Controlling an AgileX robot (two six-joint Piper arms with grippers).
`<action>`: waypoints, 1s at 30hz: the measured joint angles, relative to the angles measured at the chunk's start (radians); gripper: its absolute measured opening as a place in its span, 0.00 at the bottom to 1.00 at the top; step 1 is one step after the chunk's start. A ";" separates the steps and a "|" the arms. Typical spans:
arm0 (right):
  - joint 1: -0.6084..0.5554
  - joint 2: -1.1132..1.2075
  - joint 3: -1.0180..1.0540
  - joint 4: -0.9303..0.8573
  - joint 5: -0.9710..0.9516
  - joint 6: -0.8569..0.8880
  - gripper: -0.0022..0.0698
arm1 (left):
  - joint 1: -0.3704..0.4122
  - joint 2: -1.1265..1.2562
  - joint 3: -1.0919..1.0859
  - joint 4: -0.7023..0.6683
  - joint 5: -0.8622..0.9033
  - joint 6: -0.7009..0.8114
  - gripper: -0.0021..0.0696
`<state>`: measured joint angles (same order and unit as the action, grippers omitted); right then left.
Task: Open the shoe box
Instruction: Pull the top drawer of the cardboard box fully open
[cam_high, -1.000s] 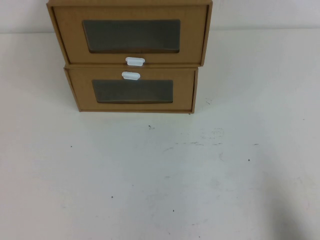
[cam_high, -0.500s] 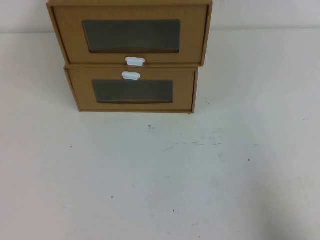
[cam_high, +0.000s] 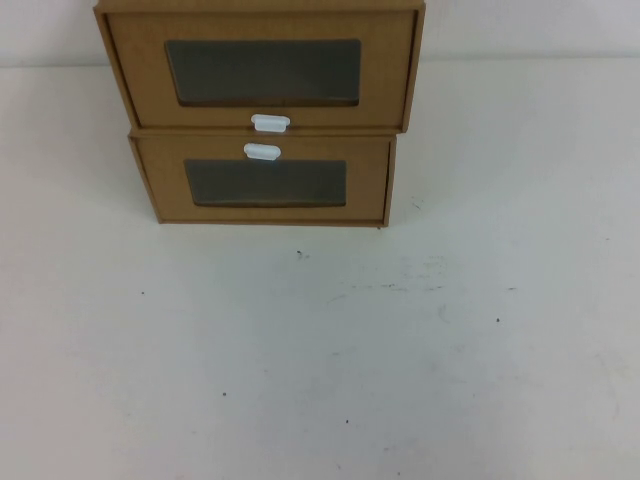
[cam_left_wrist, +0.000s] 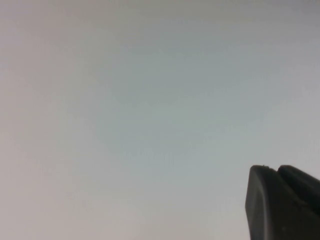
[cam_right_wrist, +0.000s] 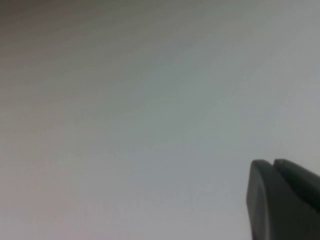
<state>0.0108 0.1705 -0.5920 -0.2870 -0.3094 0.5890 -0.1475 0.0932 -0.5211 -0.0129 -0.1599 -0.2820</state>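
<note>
Two brown cardboard shoe boxes are stacked at the back of the table in the high view. The upper box (cam_high: 260, 65) and the lower box (cam_high: 265, 180) each have a dark window in a shut front flap. A white handle (cam_high: 270, 123) sits at the upper flap's bottom edge, and another white handle (cam_high: 262, 152) at the lower flap's top edge. Neither arm shows in the high view. In the left wrist view my left gripper (cam_left_wrist: 276, 170) is shut on nothing over a plain white surface. My right gripper (cam_right_wrist: 273, 163) looks the same in the right wrist view, shut and empty.
The white table (cam_high: 320, 350) stretches in front of the boxes, with a few small dark specks and scuffs. A pale wall rises behind the stack.
A faint shadow at the table's near right corner has faded away. The boxes have not moved.
</note>
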 joint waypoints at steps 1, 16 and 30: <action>0.000 0.038 -0.034 -0.043 0.035 0.021 0.01 | 0.000 0.034 -0.034 0.005 0.067 0.021 0.03; 0.000 0.456 -0.142 -0.058 0.821 0.071 0.01 | 0.000 0.398 -0.142 0.038 0.728 0.061 0.03; 0.168 0.796 -0.215 0.028 0.523 -0.186 0.01 | 0.000 0.695 -0.142 -0.074 0.643 0.082 0.03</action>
<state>0.1783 0.9660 -0.8073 -0.2590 0.2139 0.4027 -0.1475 0.7879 -0.6629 -0.0865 0.4829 -0.1995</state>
